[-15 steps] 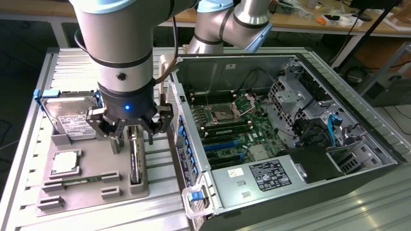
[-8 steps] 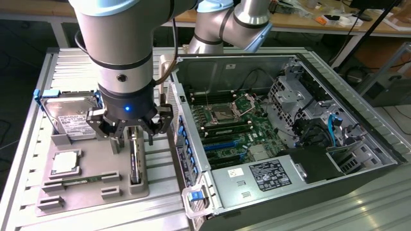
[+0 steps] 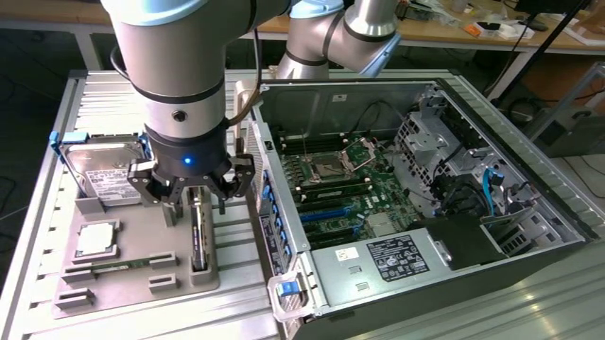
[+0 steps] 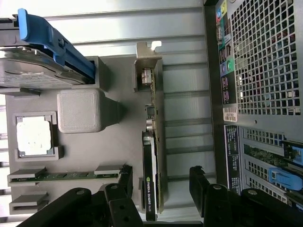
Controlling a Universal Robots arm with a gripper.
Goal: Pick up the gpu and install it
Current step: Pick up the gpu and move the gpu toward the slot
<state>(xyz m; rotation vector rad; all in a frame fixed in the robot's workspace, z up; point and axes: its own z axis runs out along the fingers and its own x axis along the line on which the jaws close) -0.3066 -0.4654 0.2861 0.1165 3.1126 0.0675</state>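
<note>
My hand (image 3: 195, 203) is open, straddling the gpu (image 3: 198, 237) standing edge-on in its holder (image 3: 142, 242); not grasped yet, pickup and install both left.

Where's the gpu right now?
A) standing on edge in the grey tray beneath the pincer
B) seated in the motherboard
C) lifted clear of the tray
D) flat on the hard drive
A: the gpu stands edge-on in the grey tray, with the open pincer poised over it.

gpu (image 4: 154, 142): black plastic shroud, bare metal bracket; tray (image 4: 124, 156) matt grey plastic.
</note>
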